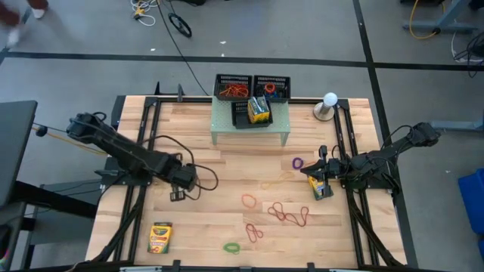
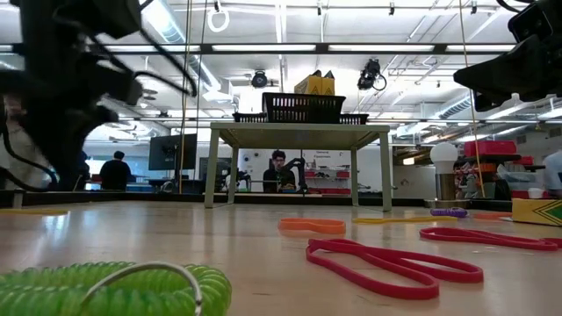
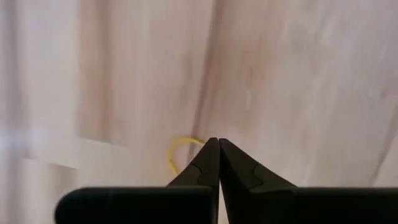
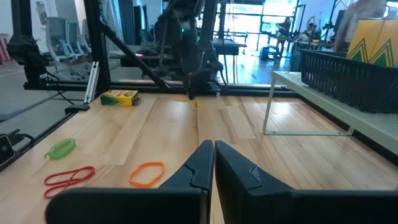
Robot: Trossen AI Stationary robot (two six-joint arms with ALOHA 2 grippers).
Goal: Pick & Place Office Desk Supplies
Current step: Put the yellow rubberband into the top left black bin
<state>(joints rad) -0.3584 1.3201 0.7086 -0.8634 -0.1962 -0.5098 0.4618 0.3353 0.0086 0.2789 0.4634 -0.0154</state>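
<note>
Two dark arms reach over a wooden table (image 1: 197, 136). The left end effector (image 3: 218, 144) is moving just above the wood, fingers closed and empty, over a thin yellow rubber band (image 3: 180, 148). The right end effector (image 4: 213, 147), closed and empty, waits by a crayon box (image 1: 320, 187). Red loops (image 1: 289, 214) lie between them.

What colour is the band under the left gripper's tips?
Yellow: a thin rubber band at the shut left gripper, clearest in the left wrist view.

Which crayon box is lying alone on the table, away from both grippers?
The crayon box at the table's front left corner. One other sits beside the right gripper, and the rest are in a mesh tray on the riser.
</note>
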